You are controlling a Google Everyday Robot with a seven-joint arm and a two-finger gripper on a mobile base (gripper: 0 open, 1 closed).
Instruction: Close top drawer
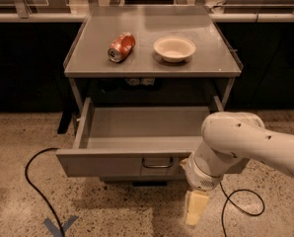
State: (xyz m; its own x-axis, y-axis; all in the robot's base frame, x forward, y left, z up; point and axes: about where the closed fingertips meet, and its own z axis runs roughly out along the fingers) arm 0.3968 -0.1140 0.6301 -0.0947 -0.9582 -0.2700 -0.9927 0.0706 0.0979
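The top drawer (102, 164) is a wide grey metal drawer standing open under the grey table top (152, 53). A few things lie at its shadowed back and its small dark wire handle (157, 162) is at the middle of the front panel. My white arm (236, 147) reaches in from the right and covers the right end of the drawer front. My gripper (195, 207) hangs pointing down at the floor, just below and in front of the drawer front, to the right of the handle.
A crushed red can (121, 47) lies on the table top beside a white bowl (174, 48). Black cables (36, 181) run over the speckled floor on the left and right (245, 206). Blue tape (58, 226) marks the floor. Dark cabinets stand behind.
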